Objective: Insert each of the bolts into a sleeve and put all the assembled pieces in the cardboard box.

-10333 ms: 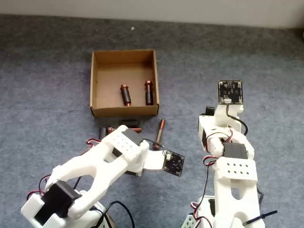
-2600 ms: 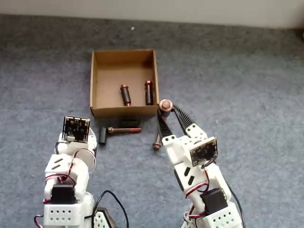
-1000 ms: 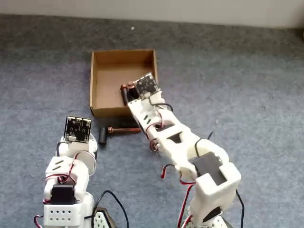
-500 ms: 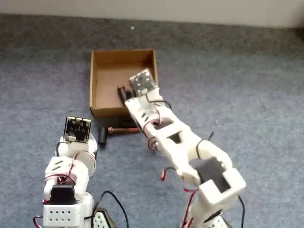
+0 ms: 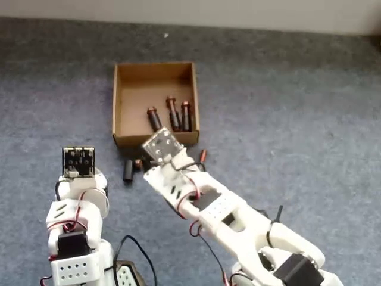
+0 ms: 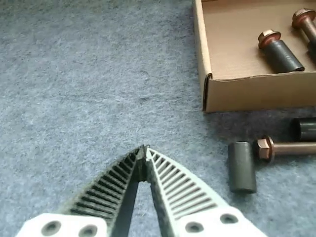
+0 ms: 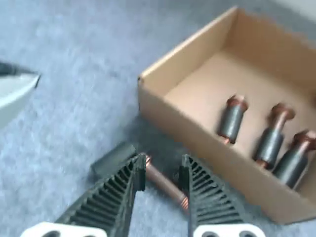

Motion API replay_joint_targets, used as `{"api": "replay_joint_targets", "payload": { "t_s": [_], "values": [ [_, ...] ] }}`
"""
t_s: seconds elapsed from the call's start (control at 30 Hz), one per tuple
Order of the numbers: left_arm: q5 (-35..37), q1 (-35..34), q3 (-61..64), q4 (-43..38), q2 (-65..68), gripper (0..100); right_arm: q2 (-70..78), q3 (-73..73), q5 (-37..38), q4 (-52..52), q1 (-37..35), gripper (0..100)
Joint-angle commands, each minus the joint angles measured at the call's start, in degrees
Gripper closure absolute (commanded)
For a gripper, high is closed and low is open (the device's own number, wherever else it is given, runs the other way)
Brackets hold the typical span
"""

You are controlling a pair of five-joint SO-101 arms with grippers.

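Three bolts in sleeves [image 5: 173, 114] lie side by side inside the box [image 5: 115, 107]. Just outside the box's front wall, a bare bolt [image 7: 165, 183] lies on the table next to a sleeve [image 6: 242, 166], and the right tool [image 7: 163, 165] is open a little, with that bolt showing in the gap. The left tool [image 6: 143, 153] is closed tight on nothing, a bit away from the box's front corner.

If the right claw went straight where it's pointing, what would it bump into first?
Probably the loose bolt on the carpet, lying between the tips of the open right claw. The cardboard box is farther on; depth is unclear.
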Motion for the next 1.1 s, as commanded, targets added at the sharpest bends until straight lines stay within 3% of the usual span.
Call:
{"api": "replay_joint_targets", "payload": {
  "t_s": [0.0, 0.2, 0.6, 0.77, 1.07],
  "values": [
    [-0.8, -0.9, 0.9, -0.3, -0.3, 98, -1.1, -5.6, -0.3, 7.2, -1.0, 89.3],
    [-0.8, -0.9, 1.1, -0.3, -0.3, 98, 6.1, -17.3, 0.1, 20.1, 0.3, 89.2],
    [-0.8, -0.9, 1.1, -0.3, -0.3, 98, 29.7, -54.3, 0.7, 51.7, 5.1, 89.2],
    [-0.8, -0.9, 1.1, -0.3, -0.3, 98, 38.4, -64.1, 10.2, 59.2, 6.0, 89.2],
    [-0.8, -0.9, 1.1, -0.3, -0.3, 98, 48.6, -71.0, 15.9, 62.6, 8.0, 89.4]
  ]
}}
